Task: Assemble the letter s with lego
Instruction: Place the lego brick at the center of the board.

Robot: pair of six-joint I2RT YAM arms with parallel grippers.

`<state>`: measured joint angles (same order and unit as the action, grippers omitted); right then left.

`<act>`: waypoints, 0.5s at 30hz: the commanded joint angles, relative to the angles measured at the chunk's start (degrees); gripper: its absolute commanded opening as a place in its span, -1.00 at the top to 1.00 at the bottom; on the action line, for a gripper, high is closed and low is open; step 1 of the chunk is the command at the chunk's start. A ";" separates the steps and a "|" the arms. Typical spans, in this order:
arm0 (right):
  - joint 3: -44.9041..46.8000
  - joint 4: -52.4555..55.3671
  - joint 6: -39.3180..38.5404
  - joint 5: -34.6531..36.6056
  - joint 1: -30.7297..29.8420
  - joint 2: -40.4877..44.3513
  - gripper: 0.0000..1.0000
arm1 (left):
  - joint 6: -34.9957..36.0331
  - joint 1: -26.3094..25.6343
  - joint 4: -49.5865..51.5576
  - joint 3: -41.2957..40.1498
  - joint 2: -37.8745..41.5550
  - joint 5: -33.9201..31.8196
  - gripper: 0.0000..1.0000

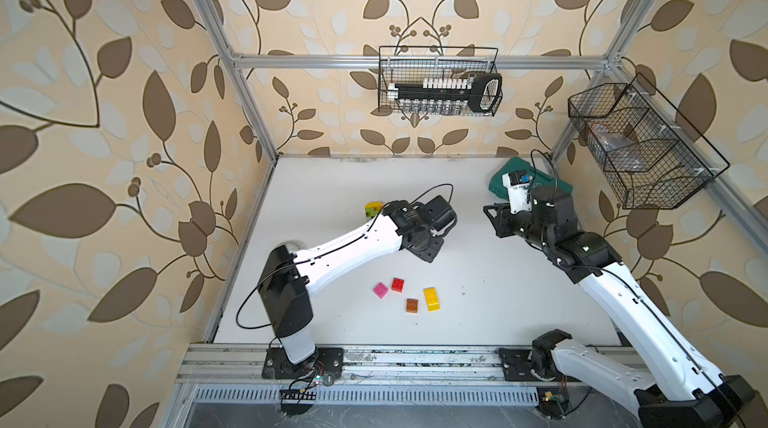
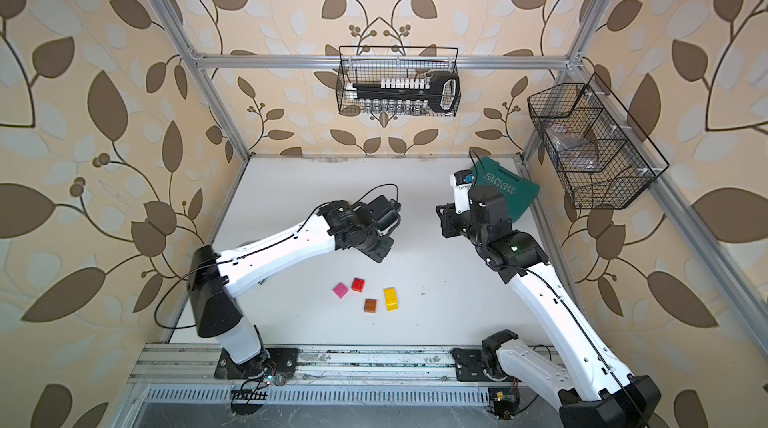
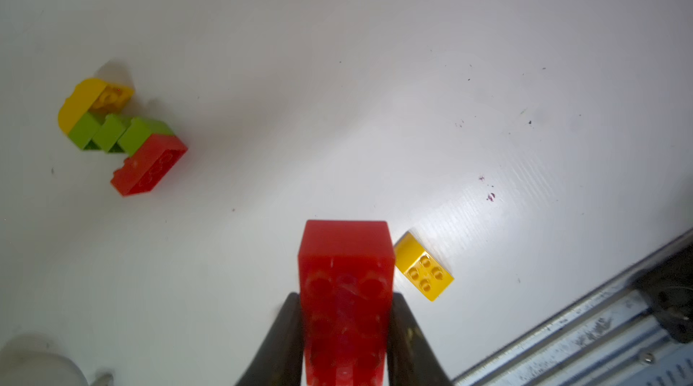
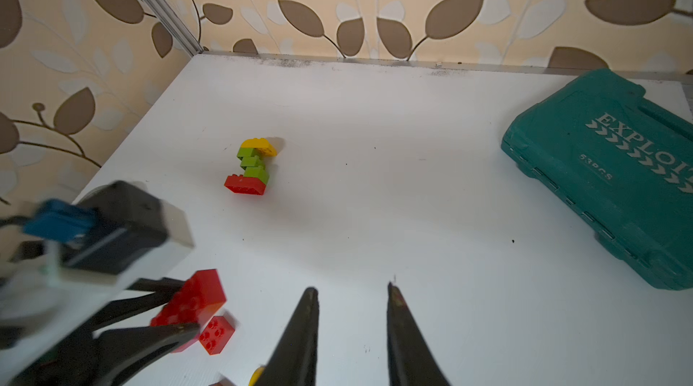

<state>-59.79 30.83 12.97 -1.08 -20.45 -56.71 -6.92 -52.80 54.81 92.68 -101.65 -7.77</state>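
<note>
My left claw (image 3: 347, 299) is pinching a red oblong studded plastic brick (image 3: 345, 253) across its width. Both black fingers (image 3: 281, 335) are pressed against its sides, and the brick juts out past the tips. In the right wrist view the same brick shows just over a small red square studded brick (image 4: 217, 333) that lies on the white counter (image 1: 478, 280).

My right claw (image 4: 350, 288) hangs over the right half of the counter, tips a little apart with nothing between them.

The joined cluster of lego bricks (image 4: 251, 168) sits at the far left of the counter, just beyond the left arm's wrist. It has a red oblong brick at one end, lime green bricks stepped through the middle and a rounded yellow brick at the other end. I cannot tell whether it stands or lies flat. In a top view only its yellow and green edge peeks out past the arm.

The loose pieces lie near the centre, toward the near edge. A pink square brick (image 1: 380, 290) is leftmost, with the small red square one just right of it and slightly farther. A brown square brick (image 1: 412, 305) lies nearer, and a yellow oblong brick (image 1: 432, 299) is just beside it on the right. None of them touch.

A teal plastic case (image 2: 509, 191) lies in the far right corner, partly behind the right arm.
</note>
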 commanded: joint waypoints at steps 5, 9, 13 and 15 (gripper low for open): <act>4.51 -3.37 -0.66 -4.15 0.32 1.95 0.49 | 35.37 5.91 -3.39 2.91 -7.73 7.43 1.00; 5.99 -3.93 -1.17 -5.22 0.32 1.78 0.49 | 40.20 8.61 0.99 7.34 -15.86 9.95 1.00; 6.78 -4.03 -1.63 -5.68 0.33 1.52 0.44 | 43.78 9.03 1.36 8.56 -19.70 11.57 0.95; 6.77 -4.04 -1.63 -5.94 0.32 1.14 0.34 | 45.27 9.01 1.81 8.89 -21.19 10.70 0.86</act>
<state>-53.56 28.01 12.16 -5.65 -20.45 -55.51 32.38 -43.29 53.89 99.57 -122.58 1.13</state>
